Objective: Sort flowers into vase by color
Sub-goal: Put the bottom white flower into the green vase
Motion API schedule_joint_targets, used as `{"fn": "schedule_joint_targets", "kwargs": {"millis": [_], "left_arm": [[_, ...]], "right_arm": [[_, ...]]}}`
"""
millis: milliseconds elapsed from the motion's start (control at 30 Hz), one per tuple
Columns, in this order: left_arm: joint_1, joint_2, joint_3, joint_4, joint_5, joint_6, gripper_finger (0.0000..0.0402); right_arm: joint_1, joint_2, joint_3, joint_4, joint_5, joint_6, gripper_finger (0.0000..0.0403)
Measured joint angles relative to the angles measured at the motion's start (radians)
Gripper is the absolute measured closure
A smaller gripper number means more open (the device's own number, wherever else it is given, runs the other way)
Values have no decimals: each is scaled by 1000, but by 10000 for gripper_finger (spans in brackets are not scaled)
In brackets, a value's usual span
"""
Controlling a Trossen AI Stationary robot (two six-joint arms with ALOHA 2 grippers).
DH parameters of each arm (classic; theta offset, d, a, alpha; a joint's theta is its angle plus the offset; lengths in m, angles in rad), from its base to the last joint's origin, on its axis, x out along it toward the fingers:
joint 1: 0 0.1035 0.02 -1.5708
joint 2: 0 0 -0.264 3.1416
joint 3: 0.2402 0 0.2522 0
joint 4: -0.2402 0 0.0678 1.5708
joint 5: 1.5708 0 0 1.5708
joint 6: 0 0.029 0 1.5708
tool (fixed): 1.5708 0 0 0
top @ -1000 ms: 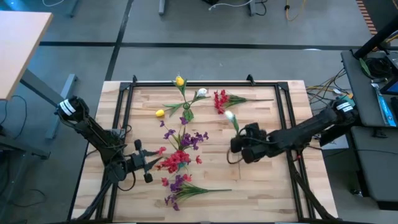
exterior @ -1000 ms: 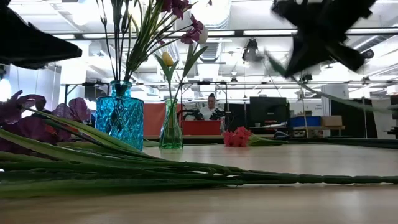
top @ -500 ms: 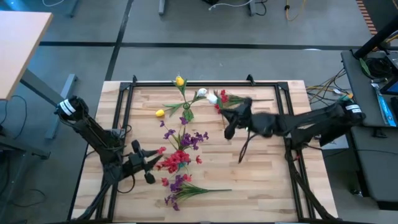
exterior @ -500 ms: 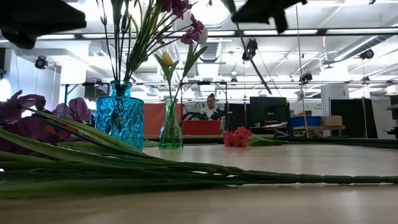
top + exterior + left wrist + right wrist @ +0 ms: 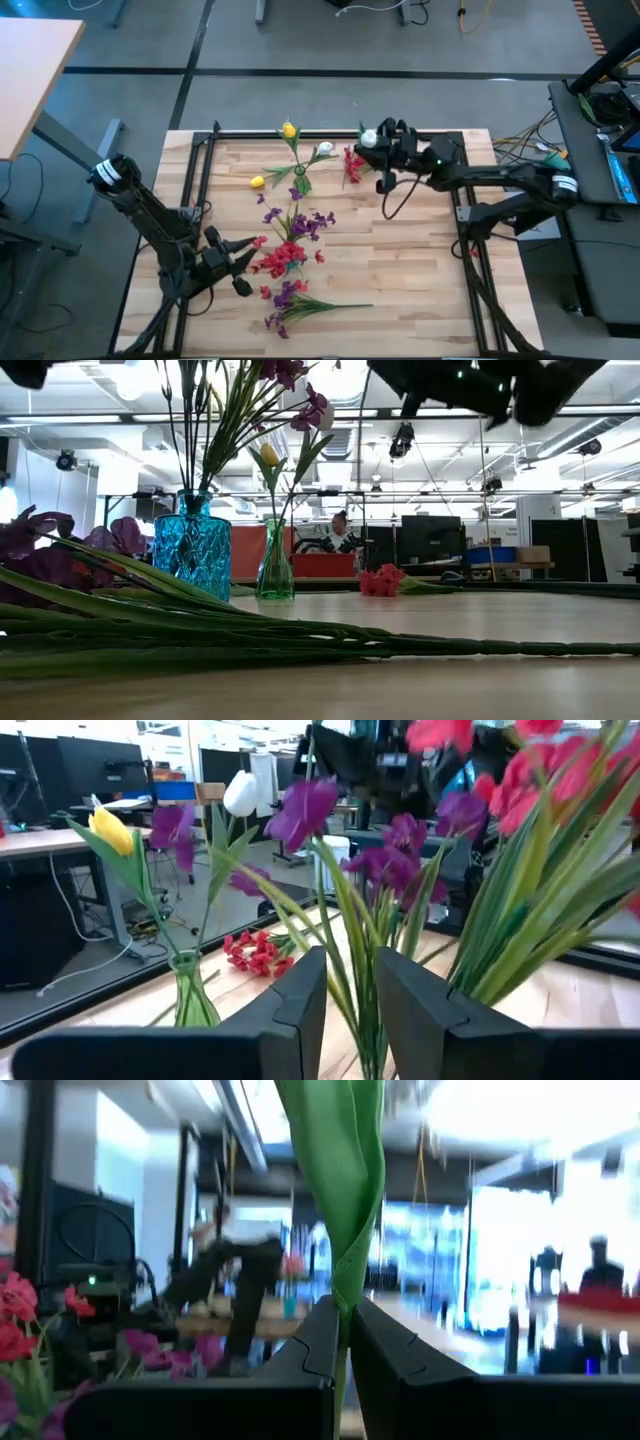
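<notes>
White-bud flower point(image 5: 369, 137) is pinched at mid-stem by the closed right gripper point(image 5: 385, 160), bud above, stem dangling below. Likely light and floppy; a grip nearer the bud is advised. Left gripper point(image 5: 243, 262) is slightly parted, holding nothing.

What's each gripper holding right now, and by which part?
Right gripper is shut on the white flower, pinching its green stem below the leaf, lifted over the table's far edge. Left gripper sits by the red flowers, holding nothing visible.

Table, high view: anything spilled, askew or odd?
Nothing looks damaged or spilled. Loose flowers lie flat on the table awaiting sorting: a red cluster at the far edge, red and purple stems near the left gripper. The right gripper holds a white-bud flower aloft, stem dangling.
</notes>
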Motion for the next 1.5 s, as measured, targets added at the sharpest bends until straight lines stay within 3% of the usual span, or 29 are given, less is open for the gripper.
{"fn": "schedule_joint_targets", "kwargs": {"millis": [133, 233, 700, 867, 1100, 1500], "left_arm": [[0, 0, 35, 0, -2, 50, 326], [0, 0, 49, 0, -2, 82, 326], [2, 0, 125, 1, -2, 324, 326], [2, 0, 116, 1, -2, 341, 326], [2, 0, 101, 0, -2, 360, 326], [5, -2, 105, 2, -1, 370, 326]], "right_arm": [[0, 132, -40, 331, -20, -16, 390], [2, 218, -35, 442, -38, 6, 390], [7, 445, 163, 486, -88, -139, 390], [4, 515, 237, 486, -92, -156, 390], [2, 594, 296, 485, -216, -218, 390], [-47, 619, 307, 483, -219, -143, 390]]}}
